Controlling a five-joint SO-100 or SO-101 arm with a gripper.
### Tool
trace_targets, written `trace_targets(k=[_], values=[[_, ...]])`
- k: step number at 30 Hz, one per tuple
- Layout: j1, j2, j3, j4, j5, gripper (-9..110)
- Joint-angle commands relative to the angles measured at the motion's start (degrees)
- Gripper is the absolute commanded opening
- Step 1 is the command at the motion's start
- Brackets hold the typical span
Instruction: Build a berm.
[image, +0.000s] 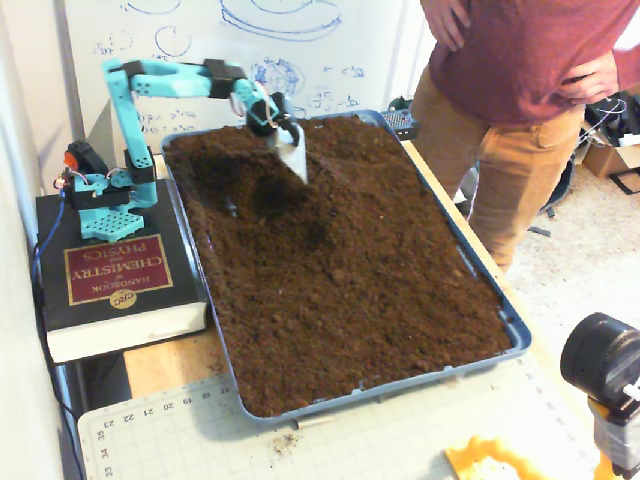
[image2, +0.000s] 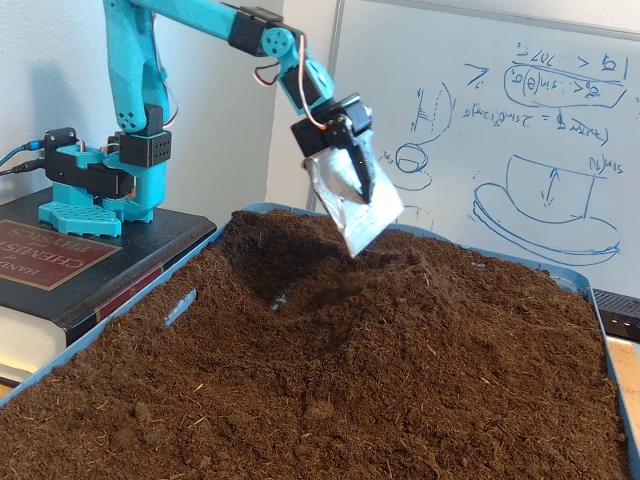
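A blue tray (image: 480, 290) holds loose dark-brown soil. A dug hollow (image2: 290, 290) lies near the arm. Beside it, on its right in a fixed view, the soil rises into a rounded mound, the berm (image2: 400, 275), also visible as a hump (image: 335, 175). My turquoise arm's gripper (image2: 365, 215) hangs in the air just above the mound, tilted, clear of the soil. It carries a flat silvery blade (image2: 345, 200) with the dark finger lying against it, so it looks shut. From above the gripper (image: 298, 165) is over the tray's far part.
The arm's base (image: 100, 200) stands on a thick black book (image: 115, 285) left of the tray. A person (image: 520, 90) stands at the tray's right side. A whiteboard (image2: 500, 130) is behind. A cutting mat (image: 330, 440) and a camera (image: 605, 365) lie in front.
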Motion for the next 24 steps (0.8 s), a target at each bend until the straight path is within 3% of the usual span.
trace_targets(k=[1,12,24], values=[[-4.48,10.37,6.77,-0.88,-0.18,1],[-21.36,11.78,21.88,-0.79,0.62,0],[-25.66,3.87,26.54,-0.97,0.62,0]])
